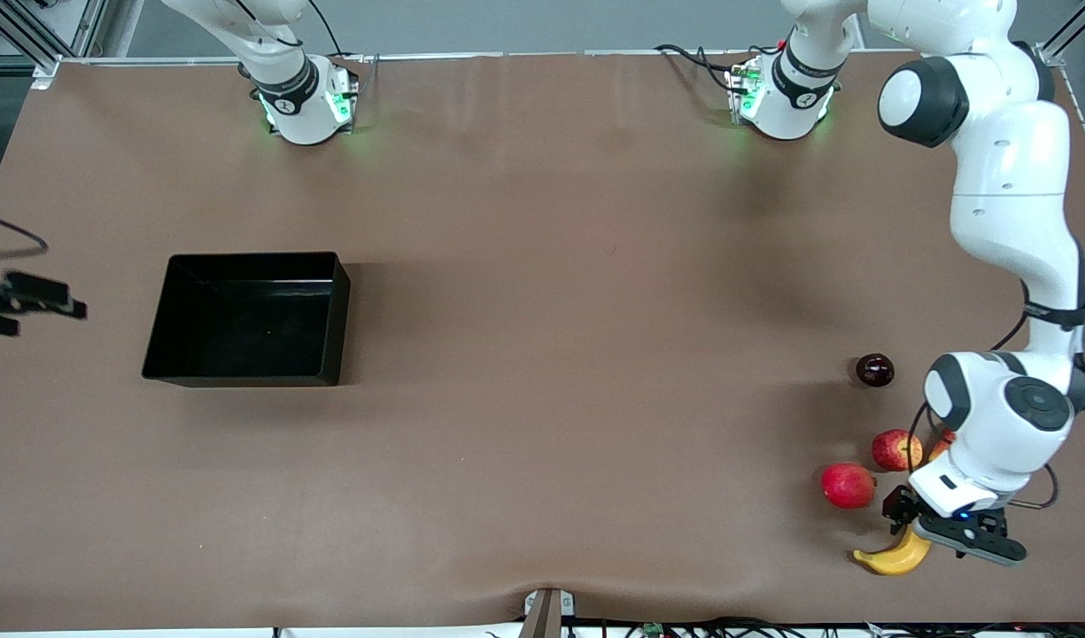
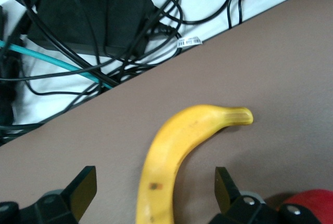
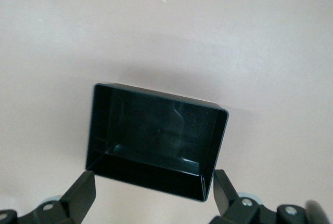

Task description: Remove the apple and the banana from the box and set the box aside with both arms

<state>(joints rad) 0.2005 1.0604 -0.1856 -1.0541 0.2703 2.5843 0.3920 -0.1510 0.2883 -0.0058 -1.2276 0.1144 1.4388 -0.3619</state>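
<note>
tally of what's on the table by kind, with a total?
Banana: 1
Streaked red apple: 1
Plain pinkish-red round fruit: 1
Dark round fruit: 1
Orange-red fruit, mostly hidden by the left arm: 1
Black bin: 1
Total: 6

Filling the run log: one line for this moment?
left gripper: open, over curved yellow banana | right gripper: open, above glossy black rectangular bin

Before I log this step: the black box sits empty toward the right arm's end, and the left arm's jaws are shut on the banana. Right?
Not quite. In the left wrist view the left gripper has its jaws open, one on each side of the banana, not shut on it. The black box is empty toward the right arm's end, as the front view shows.
</note>
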